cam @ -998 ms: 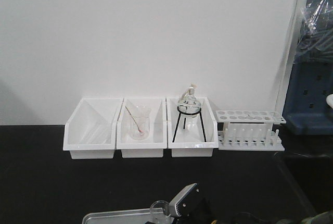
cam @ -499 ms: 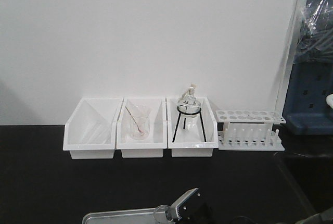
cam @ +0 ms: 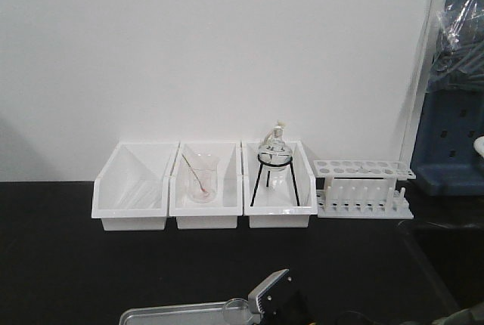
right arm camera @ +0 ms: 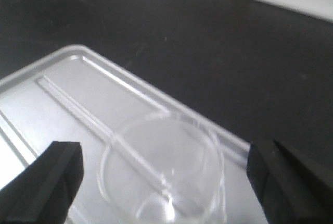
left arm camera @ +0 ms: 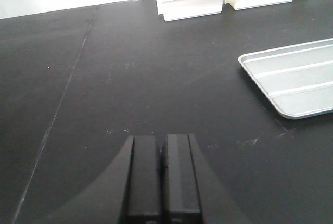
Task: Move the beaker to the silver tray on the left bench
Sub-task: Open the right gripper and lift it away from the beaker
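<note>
Front view first: small clear glass beaker (cam: 237,308) is sitting at the near edge of the long matte black bench (cam: 76,264), right at the right-hand end of the shallow grey metal tray (cam: 174,314). The right gripper (cam: 265,298) is hovering just beside it, mostly cut off by the frame. Along the far edge, three white plastic bins (cam: 204,189) are lining up, one holding a larger beaker with a stirring rod (cam: 202,177), another a round flask on a black wire stand (cam: 274,162), with a white test tube rack (cam: 363,189) to their right.

Left wrist view: the left gripper (left arm camera: 161,174) is hanging over bare black countertop with its fingers pressed together, gripping nothing. The tray's corner is showing off to the right, well apart from it.

Right wrist view: the beaker is standing upright inside the tray, near its raised rim, and the two black fingers (right arm camera: 47,179) are spread wide on either side of it, not touching the glass as far as I can tell. So the claw is holding nothing and the placement is looking basically done.

My take on doing this bit well: keep the fingers wide and pull straight up, no sideways drift, since that beaker is looking light and could tip or skate over the rim if clipped.
</note>
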